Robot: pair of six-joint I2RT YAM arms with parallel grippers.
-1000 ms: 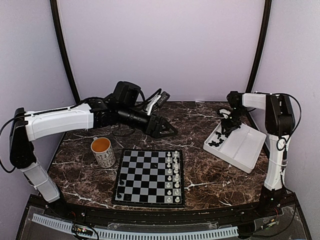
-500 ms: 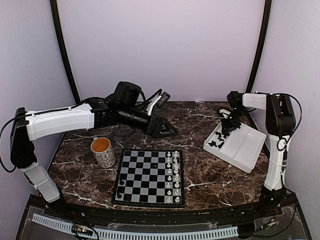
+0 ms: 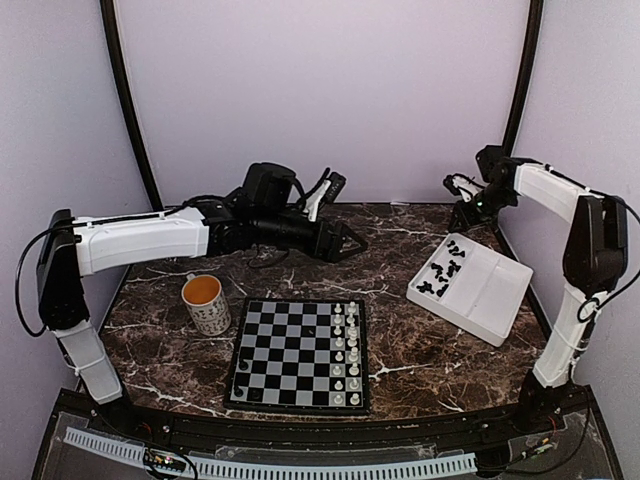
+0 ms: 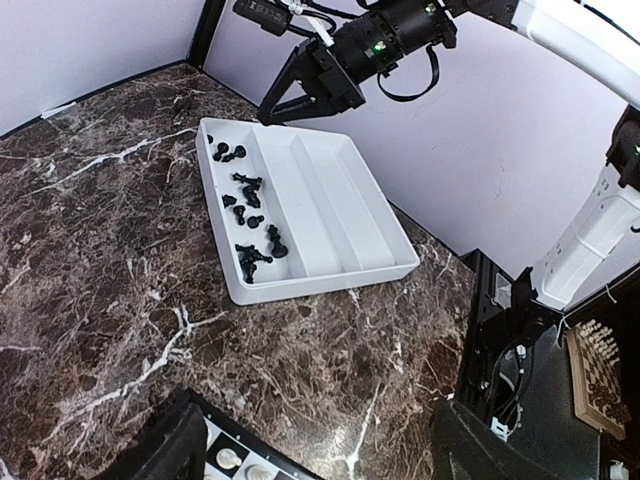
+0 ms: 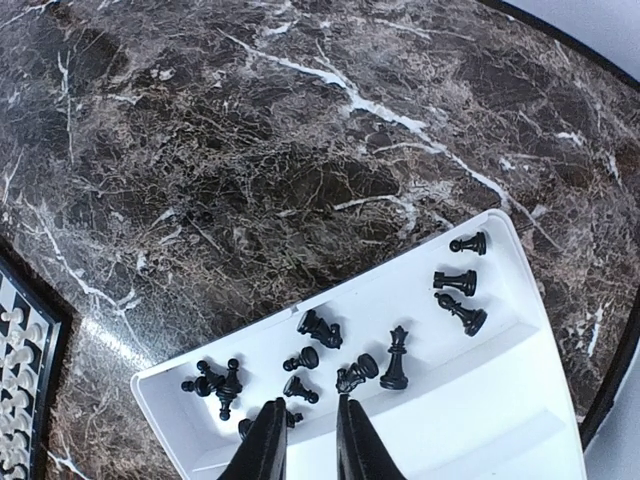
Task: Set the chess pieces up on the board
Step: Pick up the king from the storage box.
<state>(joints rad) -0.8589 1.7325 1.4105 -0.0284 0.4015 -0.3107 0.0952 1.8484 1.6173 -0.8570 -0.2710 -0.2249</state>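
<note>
Several black chess pieces (image 5: 320, 330) lie loose in the left compartment of the white tray (image 5: 480, 420), seen at the right in the top view as black pieces (image 3: 445, 265). The board (image 3: 297, 405) lies front centre with white figures (image 3: 345, 350) along its right columns. A dark figure (image 3: 243, 366) seems to stand near its left edge. My right gripper (image 5: 308, 440) hangs high over the tray, its jaws a narrow gap apart, with only white tray floor between them. My left gripper (image 3: 345, 243) hovers wide open and empty above the table behind the board.
An orange-filled mug (image 3: 207, 302) stands left of the board. The tray (image 3: 490, 295) sits tilted near the right table edge, its right compartments bare. In the left wrist view the right gripper (image 4: 290, 95) hangs over the tray's far end.
My right arm has risen up and back out of the tray, and its jaws have narrowed. My left gripper has shifted a little to the right.
</note>
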